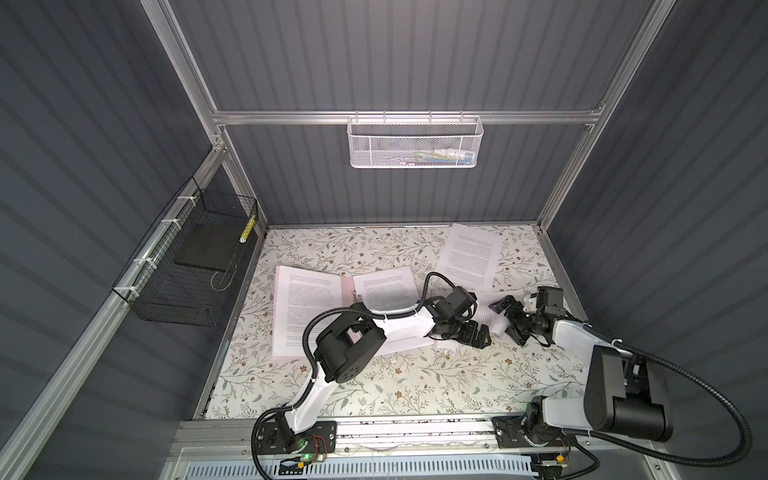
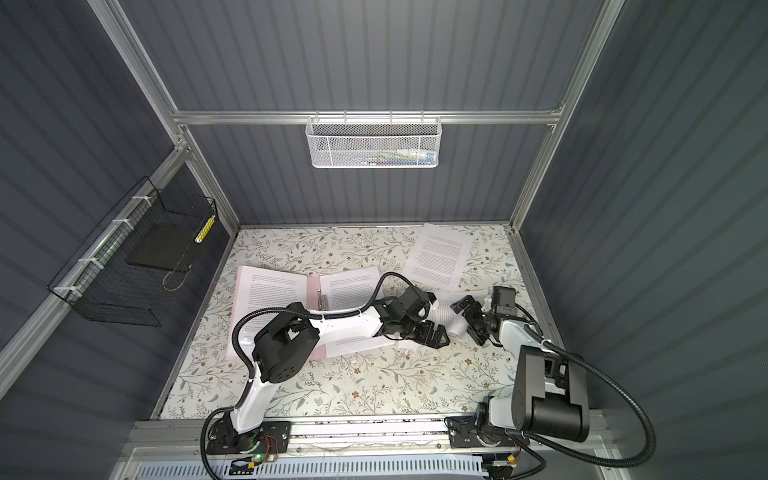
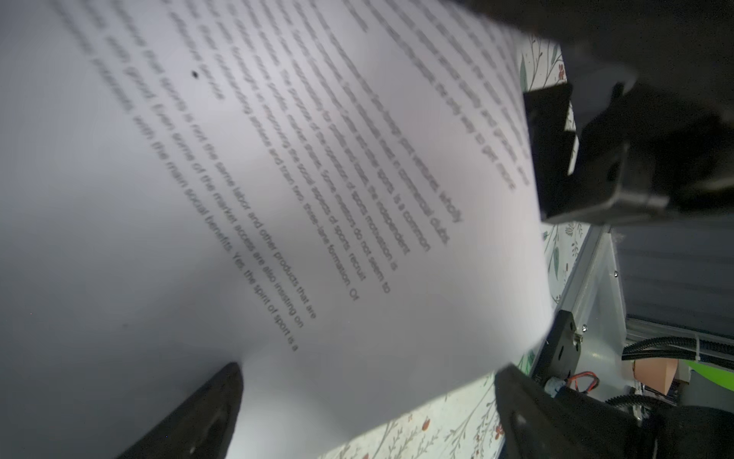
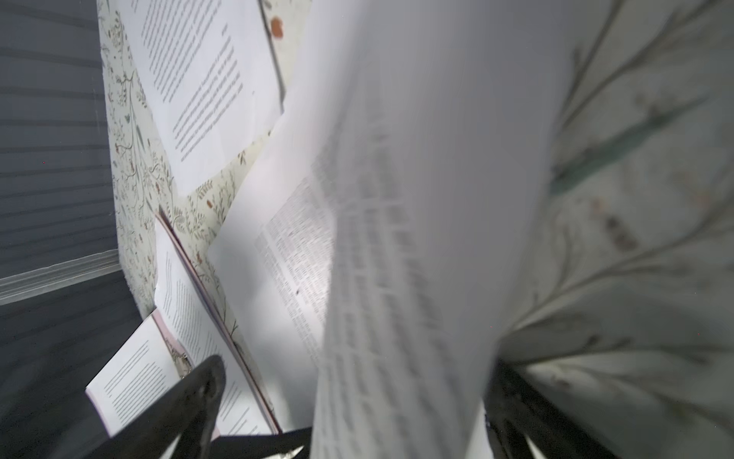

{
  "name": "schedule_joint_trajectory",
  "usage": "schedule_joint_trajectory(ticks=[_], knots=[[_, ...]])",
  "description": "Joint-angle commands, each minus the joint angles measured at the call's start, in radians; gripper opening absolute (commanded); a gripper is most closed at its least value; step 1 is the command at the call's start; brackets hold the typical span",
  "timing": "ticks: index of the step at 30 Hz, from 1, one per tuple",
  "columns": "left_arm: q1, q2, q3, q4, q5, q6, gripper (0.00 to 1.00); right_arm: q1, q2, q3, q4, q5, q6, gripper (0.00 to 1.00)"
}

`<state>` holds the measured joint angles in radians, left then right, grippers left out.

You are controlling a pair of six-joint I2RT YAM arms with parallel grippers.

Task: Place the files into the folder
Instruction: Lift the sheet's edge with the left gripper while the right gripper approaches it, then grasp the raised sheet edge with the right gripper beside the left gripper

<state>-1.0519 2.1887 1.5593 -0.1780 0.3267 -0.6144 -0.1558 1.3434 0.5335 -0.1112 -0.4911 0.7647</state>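
On the floral-print table (image 1: 415, 382), left of centre: the folder (image 1: 347, 286) lies open and flat. It is thin pale pink board, rectangular, with a small silver clip (image 1: 354, 296) by the spine.

The files are matte white paper with dense blocks of small black type.
- Left-leaf sheet (image 1: 307, 309): flat on the folder's left half.
- Right-leaf sheet (image 1: 386, 286): on the right half, its middle hidden under the left arm.
- Far sheet (image 1: 471, 253): flat and askew toward the far right corner, apart from the folder.
- Curled sheet (image 3: 278, 198): just right of the folder, between the two grippers, bowed up off the table.

Left gripper (image 1: 483, 335): black jaws spread wide, low over the curled sheet. In its wrist view the smooth paper runs between the fingers (image 3: 206, 409), with no pinch.

Right gripper (image 1: 505, 322): jaws likewise spread wide, facing the left one. In its wrist view the sheet rises between them as a blurred roll. Whether the pads touch paper cannot be told.

Left wall: a black wire basket (image 1: 178, 266) holds a flat black slab (image 1: 203, 245). Back rail: a white mesh basket (image 1: 415, 143).
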Motion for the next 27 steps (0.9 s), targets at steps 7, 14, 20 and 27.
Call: schedule_joint_trajectory(ticks=[7,14,20,27], knots=[[0.004,0.106,-0.036,-0.129,-0.005,-0.018,1.0,0.105,-0.099,-0.095,0.159,-0.044,0.271,0.99],[0.004,0.098,-0.048,-0.125,-0.005,-0.013,1.0,0.132,-0.186,-0.146,0.169,0.053,0.357,0.99],[0.004,0.109,-0.047,-0.12,-0.003,-0.016,1.0,0.194,-0.316,-0.231,0.191,0.202,0.483,0.96],[0.004,0.108,-0.051,-0.122,-0.005,-0.015,1.0,0.218,-0.497,-0.319,0.113,0.342,0.584,0.85]])
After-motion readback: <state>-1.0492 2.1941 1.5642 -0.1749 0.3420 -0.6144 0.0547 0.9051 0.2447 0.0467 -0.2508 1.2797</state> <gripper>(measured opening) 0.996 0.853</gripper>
